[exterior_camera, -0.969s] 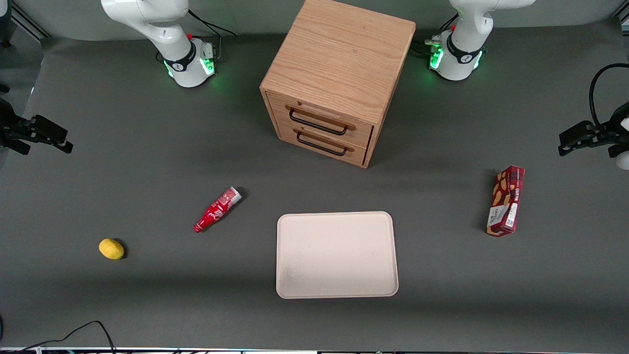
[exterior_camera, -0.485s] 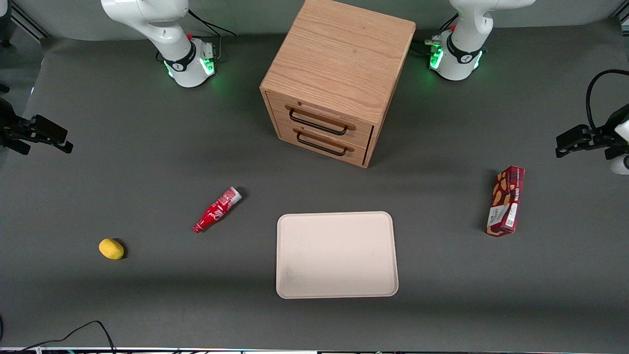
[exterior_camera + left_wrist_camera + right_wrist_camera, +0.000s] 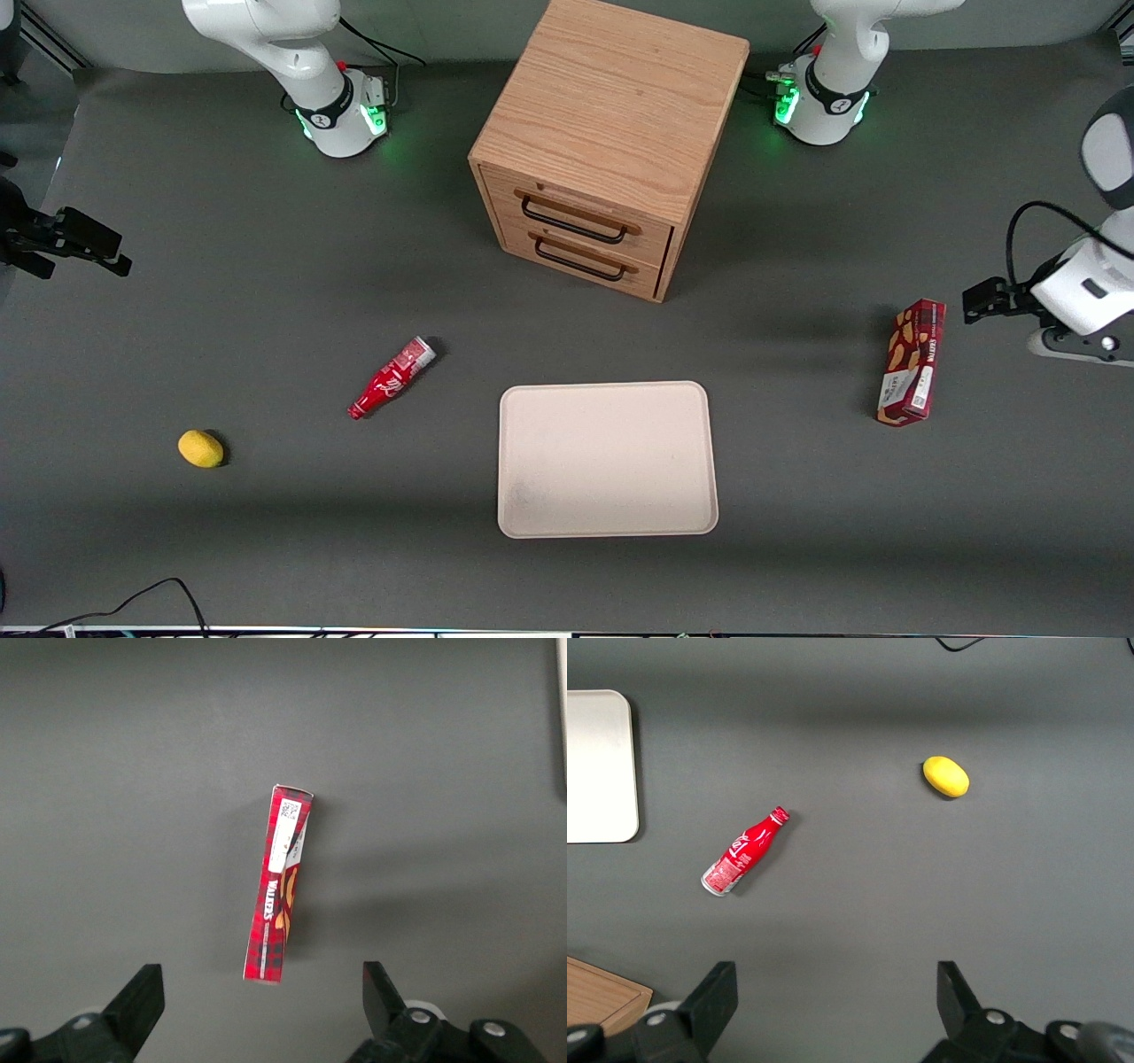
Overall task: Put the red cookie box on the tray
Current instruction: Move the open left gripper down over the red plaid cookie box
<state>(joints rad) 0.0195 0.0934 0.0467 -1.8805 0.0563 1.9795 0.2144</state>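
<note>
The red cookie box [image 3: 912, 361] is lying flat on the grey surface [image 3: 266, 266], well apart from the tray [image 3: 607, 459] and toward the working arm's end of it, not touching anything. The end effector [image 3: 263, 997] is hovering above the surface near the box with its fingers [image 3: 142, 997] spread wide and gripping nothing. The tray is sitting nearer the front camera than the wooden drawer cabinet [image 3: 611, 142]. A small red bottle [image 3: 391, 378] is lying just off the tray toward the parked arm's end, and a yellow lemon [image 3: 201, 448] is lying farther out that way.
</note>
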